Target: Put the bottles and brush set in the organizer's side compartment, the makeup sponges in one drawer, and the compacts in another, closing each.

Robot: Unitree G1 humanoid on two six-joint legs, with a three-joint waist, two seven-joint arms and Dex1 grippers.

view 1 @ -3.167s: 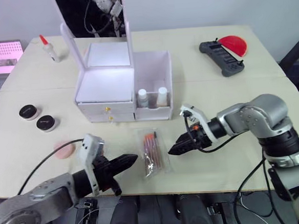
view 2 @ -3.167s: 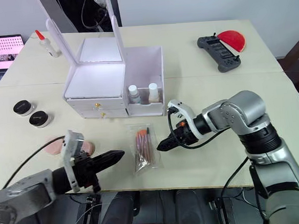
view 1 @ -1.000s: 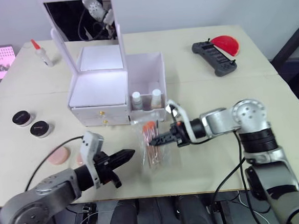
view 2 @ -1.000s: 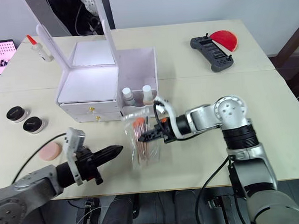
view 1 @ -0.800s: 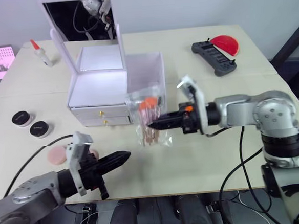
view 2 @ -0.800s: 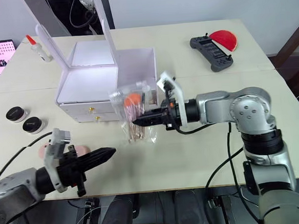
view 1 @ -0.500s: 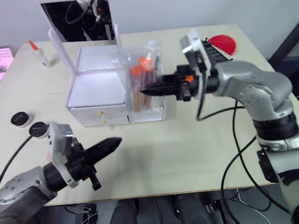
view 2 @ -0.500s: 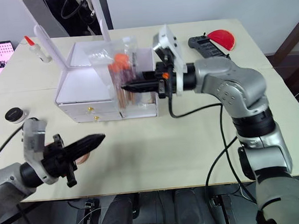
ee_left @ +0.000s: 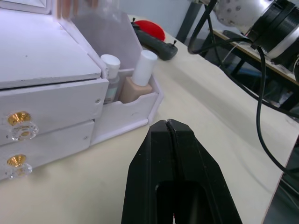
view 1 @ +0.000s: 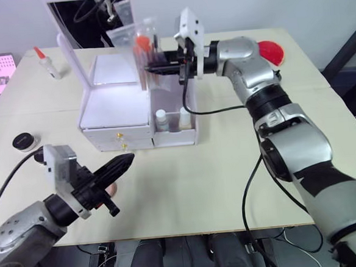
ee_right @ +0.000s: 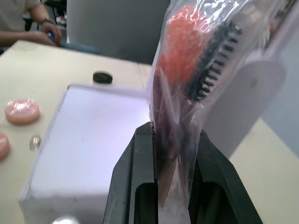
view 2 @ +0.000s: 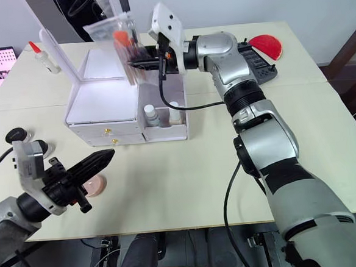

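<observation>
The right gripper [view 2: 131, 64] clamps the bagged brush set [view 2: 122, 47] upright above the organizer's side compartment [view 2: 174, 103] — two bottles [view 2: 152, 115] inside; the left gripper [view 2: 104, 156] hovers clenched, empty.

Both head views look down and forward over the worktop [view 1: 241, 166], sharing the organizer [view 1: 136, 106] in the upper left of the frame. The left wrist view sits low and close, facing the organizer's drawers. The right wrist view looks from close above onto its lid.

Right gripper [view 1: 151, 67] extended, apparently clamped; left gripper [view 1: 126, 161] low, fingers together.
</observation>
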